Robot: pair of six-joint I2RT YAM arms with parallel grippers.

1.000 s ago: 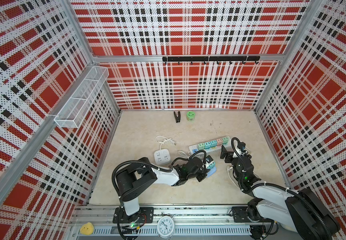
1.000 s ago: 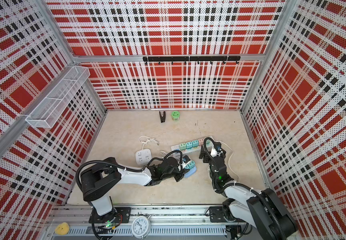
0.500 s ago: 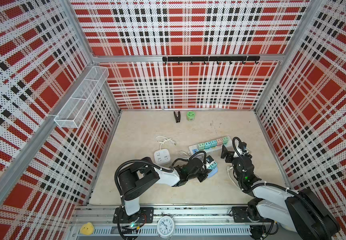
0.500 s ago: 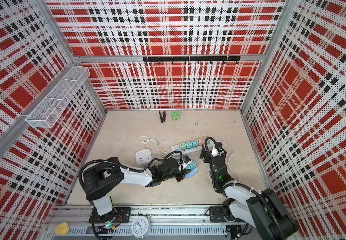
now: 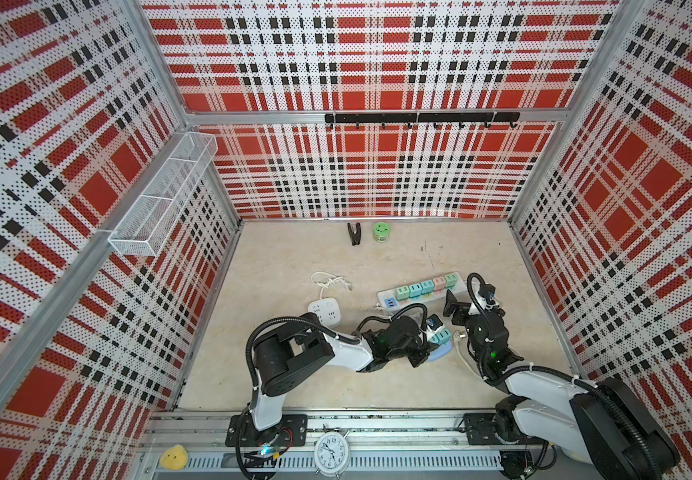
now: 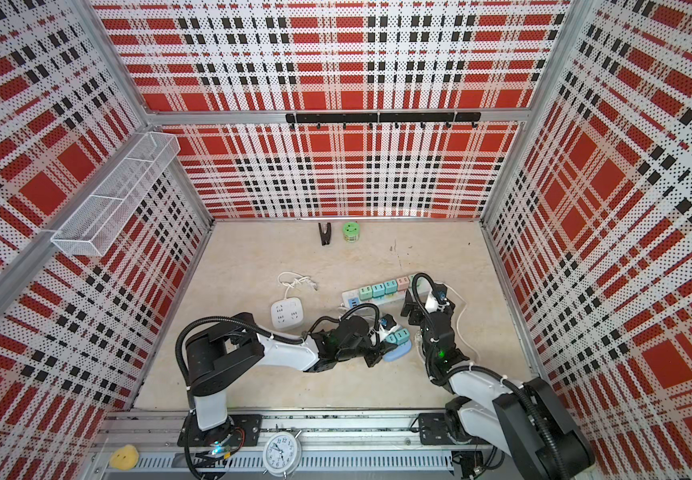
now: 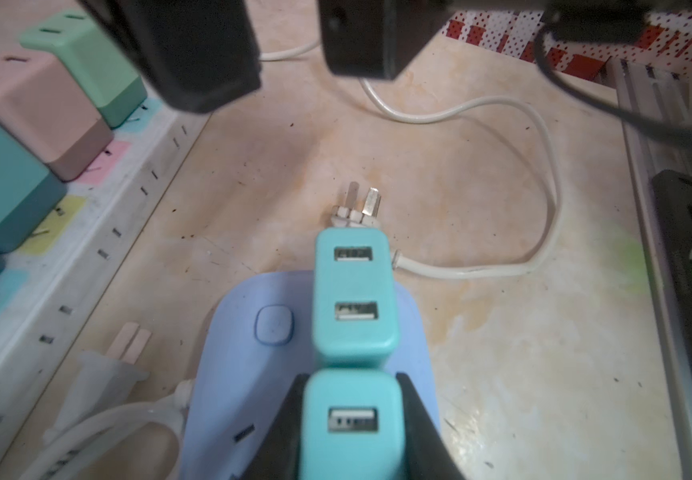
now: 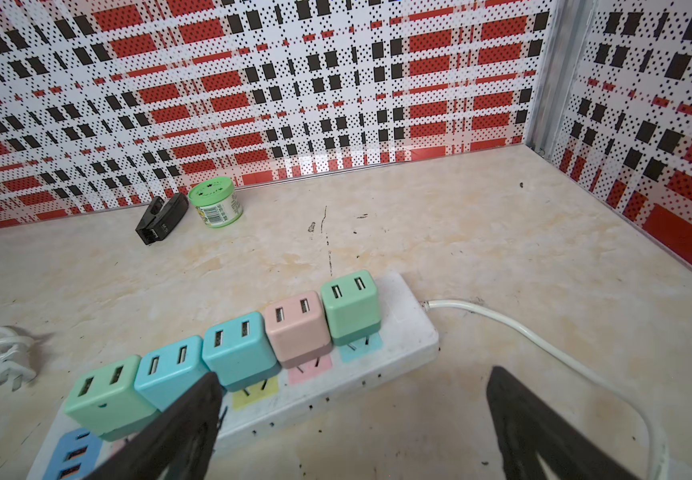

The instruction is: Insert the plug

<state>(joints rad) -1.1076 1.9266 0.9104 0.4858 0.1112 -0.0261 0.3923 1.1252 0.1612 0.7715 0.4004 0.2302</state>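
My left gripper [image 7: 352, 377] is shut on a teal plug [image 7: 352, 419], a cube with a USB port on top. The plug stands on the blue power strip [image 7: 232, 374], right behind a second teal plug [image 7: 352, 295] seated there. Its underside is hidden, so I cannot tell how deep it sits. In both top views the left gripper [image 5: 433, 340] [image 6: 390, 338] lies low over the blue strip [image 5: 439, 353]. My right gripper [image 8: 354, 374] [image 5: 462, 301] hangs open and empty beside the white power strip [image 8: 402, 328], which carries several coloured plugs.
A loose white three-pin plug [image 7: 356, 208] with its cable lies just beyond the blue strip. A two-pin plug [image 7: 128, 345] lies beside it. A white square socket [image 5: 325, 311], a green tub [image 5: 381, 231] and a black clip [image 5: 353, 233] sit farther back.
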